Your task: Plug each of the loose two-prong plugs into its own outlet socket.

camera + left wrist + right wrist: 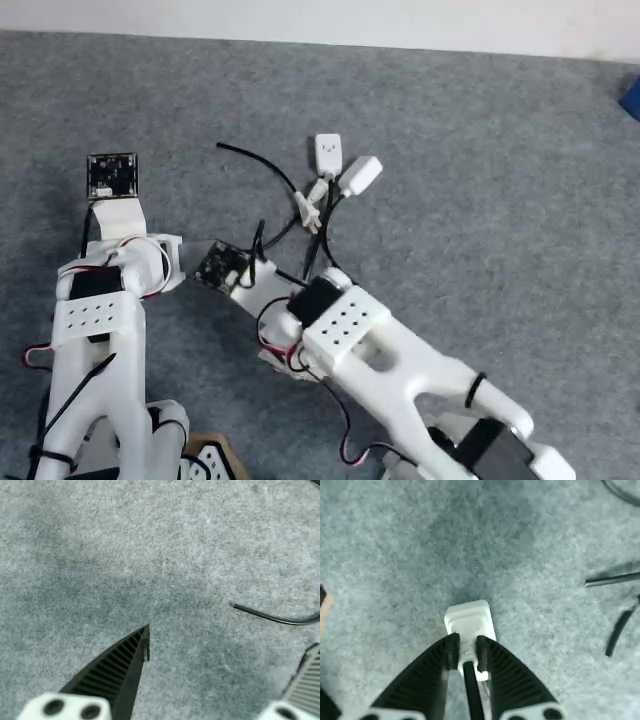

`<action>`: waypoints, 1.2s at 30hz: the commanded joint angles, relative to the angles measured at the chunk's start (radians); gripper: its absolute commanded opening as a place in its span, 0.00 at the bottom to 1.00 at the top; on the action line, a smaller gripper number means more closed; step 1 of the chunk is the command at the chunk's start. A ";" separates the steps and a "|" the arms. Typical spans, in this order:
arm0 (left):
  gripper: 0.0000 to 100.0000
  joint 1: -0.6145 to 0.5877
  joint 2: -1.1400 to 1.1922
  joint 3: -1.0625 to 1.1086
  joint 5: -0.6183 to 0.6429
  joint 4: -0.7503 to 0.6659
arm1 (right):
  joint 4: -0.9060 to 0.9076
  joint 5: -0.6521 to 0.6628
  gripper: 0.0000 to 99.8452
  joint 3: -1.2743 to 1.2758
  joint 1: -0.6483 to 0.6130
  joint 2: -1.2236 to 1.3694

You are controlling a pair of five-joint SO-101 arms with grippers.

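Note:
Two white outlet sockets (328, 152) (360, 175) lie at the middle back of the grey carpet, with a loose white two-prong plug (310, 205) just in front of them among black cables (262, 166). My right gripper (466, 643) is shut on a white plug (468, 621) low over the carpet. A black cable (472, 690) runs back from that plug between the fingers, and its prongs are hidden. My left gripper (225, 655) is open above bare carpet, with a loose black cable end (270, 616) a little beyond it.
The left arm (95, 310) stands at the front left and the right arm (345, 325) reaches in from the front right, ending just in front of the cable tangle. More black cable ends (615, 579) lie near the held plug. A blue object (632, 98) is at the far right edge.

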 commanded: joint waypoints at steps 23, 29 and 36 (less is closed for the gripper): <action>0.44 0.094 -0.001 -0.122 0.005 0.137 | 0.567 -0.100 0.42 -1.081 0.524 0.016; 0.44 0.389 -0.001 -0.452 -0.241 0.594 | 0.499 -0.123 0.42 -0.878 0.886 0.002; 0.44 0.587 -0.001 -0.449 -0.542 0.815 | 0.064 -0.089 0.42 -0.302 1.009 0.002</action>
